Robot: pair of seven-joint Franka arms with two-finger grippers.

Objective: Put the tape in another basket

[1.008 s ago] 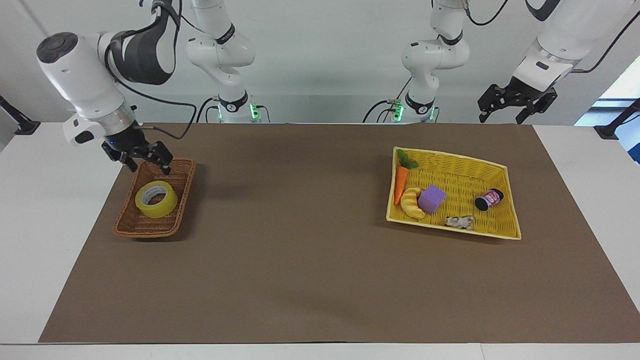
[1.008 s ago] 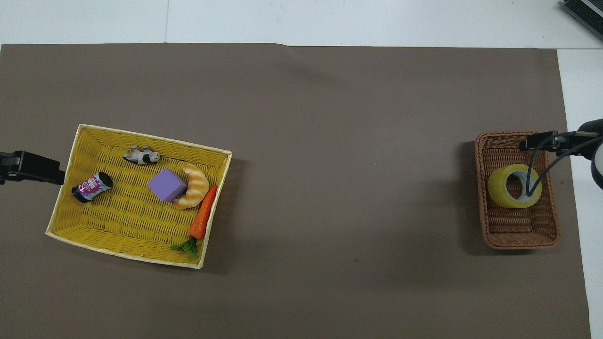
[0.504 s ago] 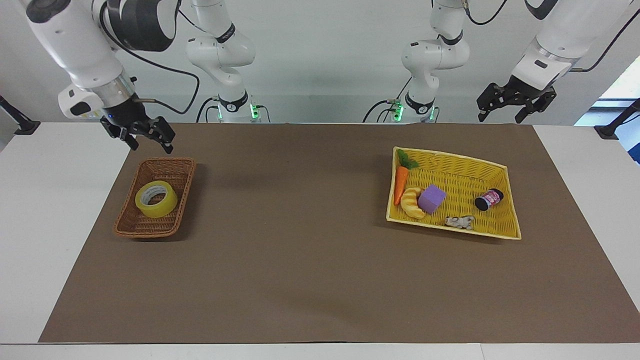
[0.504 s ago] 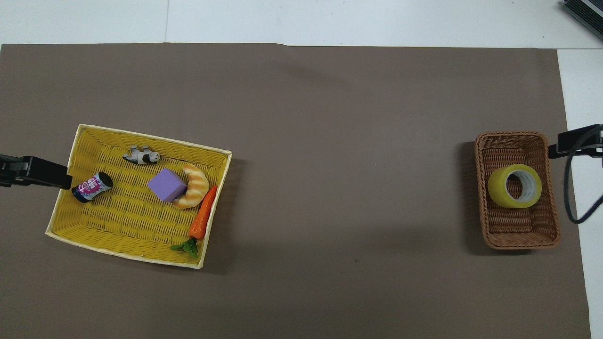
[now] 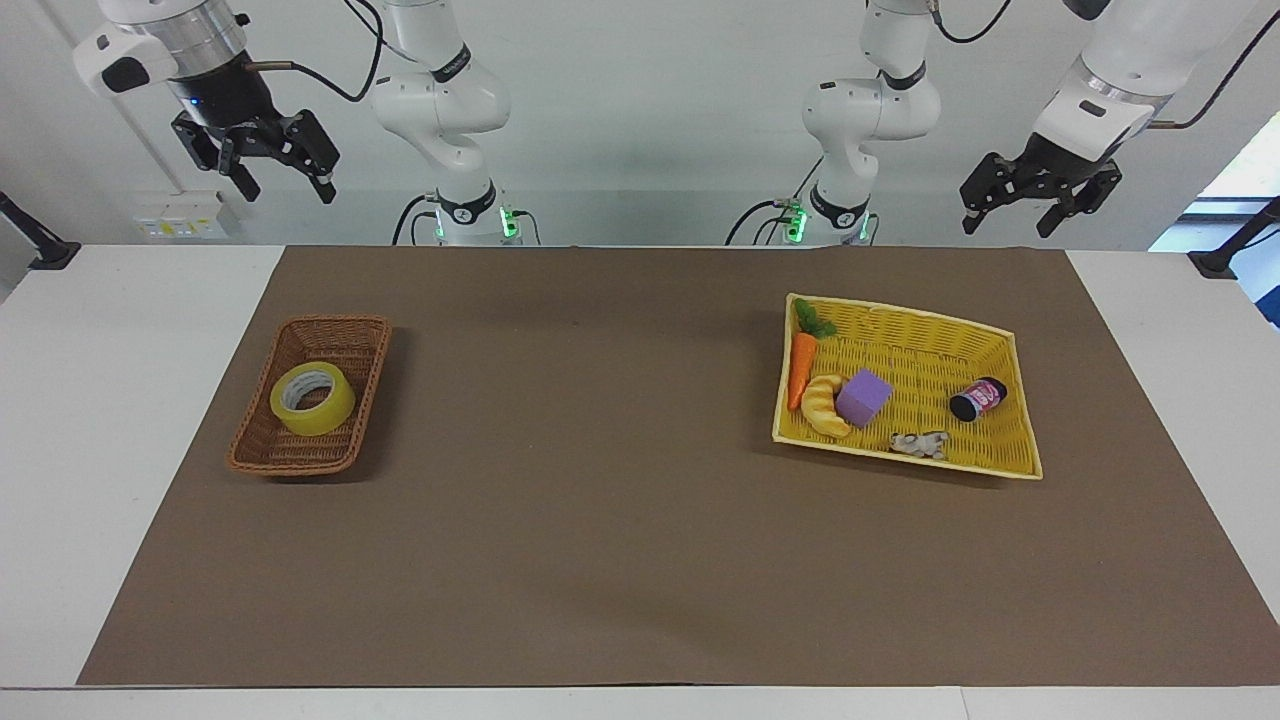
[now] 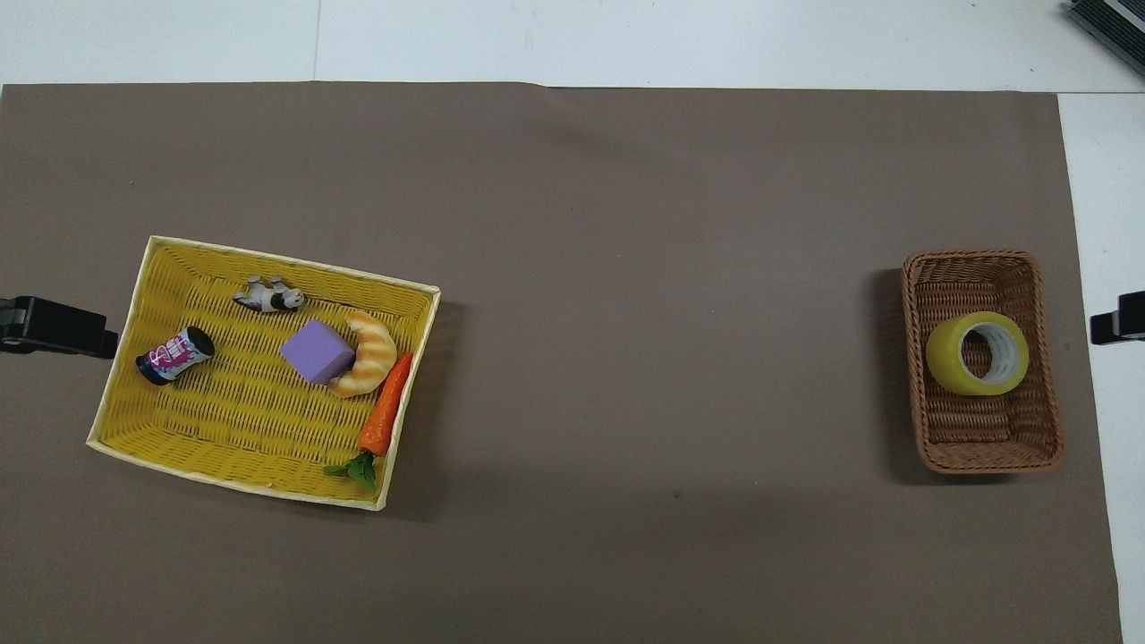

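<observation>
The yellow tape [image 5: 312,399] lies flat in the small brown wicker basket [image 5: 262,446] at the right arm's end of the table; it also shows in the overhead view [image 6: 976,353]. My right gripper [image 5: 285,190] hangs high above the table, open and empty, well clear of the brown basket [image 6: 988,456]; only its tip [image 6: 1118,317] shows in the overhead view. My left gripper [image 5: 1008,222] waits raised and open beside the yellow basket [image 5: 1000,335], and its tip [image 6: 54,326] shows at the overhead view's edge.
The large yellow basket [image 6: 250,478] at the left arm's end holds a toy carrot [image 6: 385,416], a croissant [image 6: 367,353], a purple block [image 6: 318,351], a small can [image 6: 174,355] and a toy animal [image 6: 268,295]. A brown mat [image 5: 600,480] covers the table.
My right gripper has risen from well above the brown basket to high above the table, empty. The tape stayed in the basket. The left gripper barely moved.
</observation>
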